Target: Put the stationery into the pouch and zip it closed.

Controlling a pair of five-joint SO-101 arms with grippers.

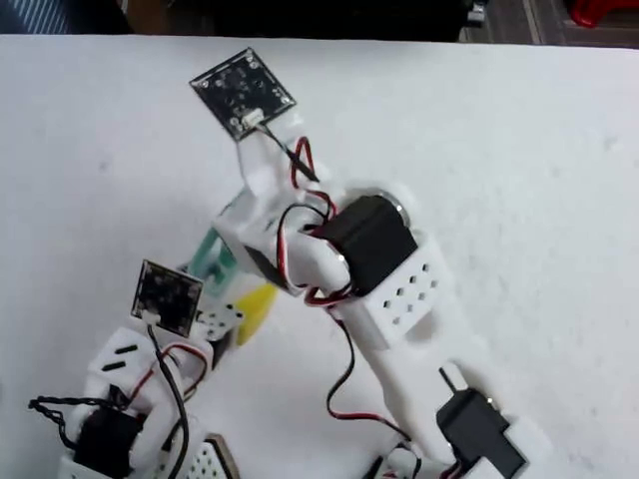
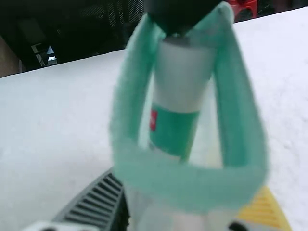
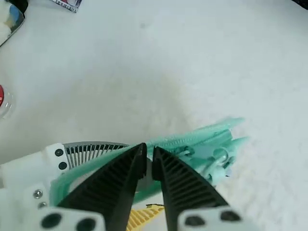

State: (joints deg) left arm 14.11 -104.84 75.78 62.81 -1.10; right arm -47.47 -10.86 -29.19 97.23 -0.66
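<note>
Your right pincer (image 3: 150,153) is clenched almost shut. Judging by the left wrist view, it grips the glue stick (image 2: 175,110) by its top, hanging it upright inside the open mouth of the green pouch (image 2: 192,185). The pouch sits raised at the left pincer (image 2: 190,211), over the left half of the surface (image 1: 519,150), well in from its far edge. Whether that pincer clamps it, I cannot tell. Release too high and the stick may tip against the rim and fall outside. If the pouch slips, its mouth may sag shut. Tugging the zip pull (image 3: 220,156) could drag a loosely held pouch along.
</note>
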